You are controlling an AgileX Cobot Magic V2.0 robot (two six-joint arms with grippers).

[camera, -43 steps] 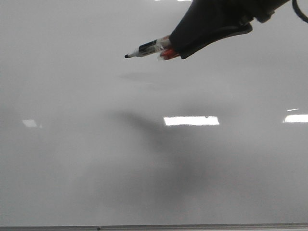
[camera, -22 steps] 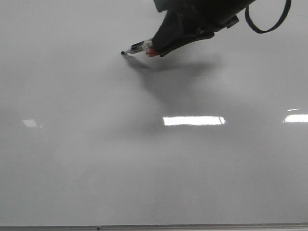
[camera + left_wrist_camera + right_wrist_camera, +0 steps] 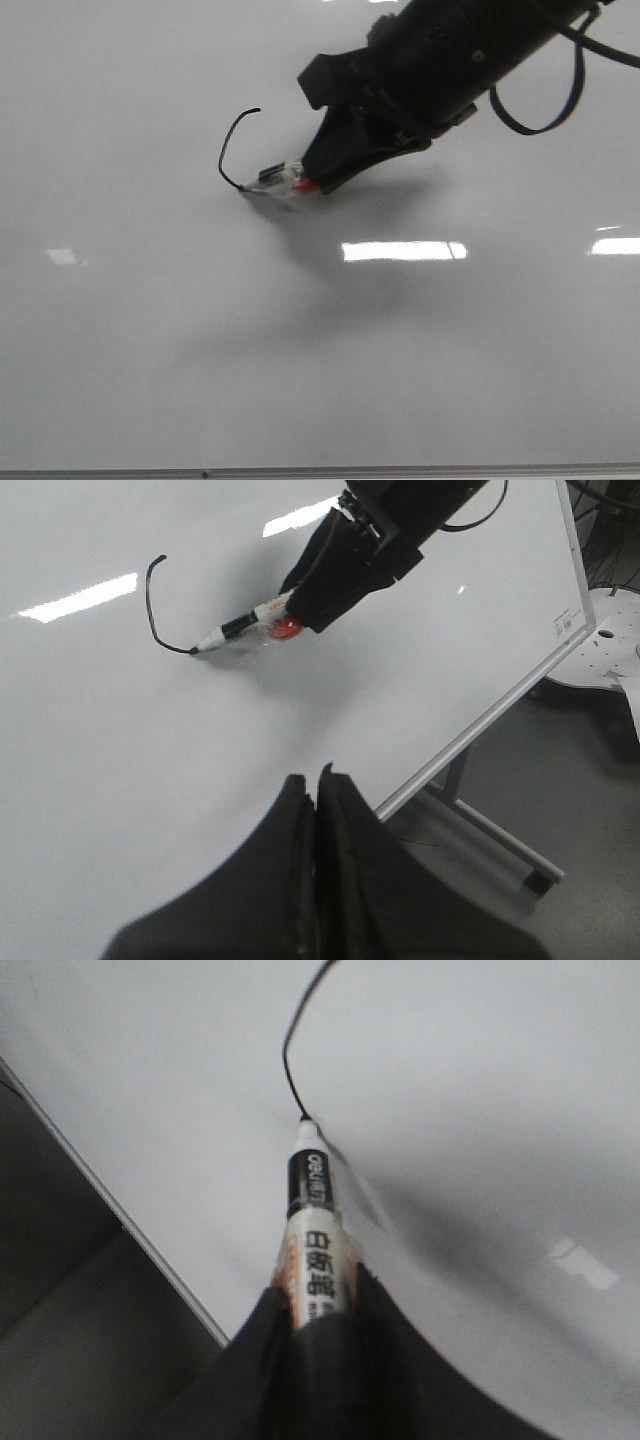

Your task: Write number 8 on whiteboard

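The whiteboard (image 3: 120,350) fills the front view, glossy pale grey with bright reflections. The number 8 shows only as one thin black curved stroke (image 3: 226,150), open like a C. My right gripper (image 3: 318,178) is shut on a black-tipped marker (image 3: 275,180) whose tip touches the board at the stroke's lower end. In the right wrist view the marker (image 3: 312,1230) sticks out between the fingers, tip at the end of the stroke (image 3: 292,1050). My left gripper (image 3: 312,780) is shut and empty, over the board near its edge, away from the stroke (image 3: 150,605).
A thin grey edge strip (image 3: 300,471) runs along the board's near side. In the left wrist view the board's metal edge (image 3: 480,725), its stand legs (image 3: 490,830) and a round white base (image 3: 605,655) on the floor show beyond it.
The right gripper has moved down and left with the marker tip on the board, and a curved black stroke has appeared behind the tip.
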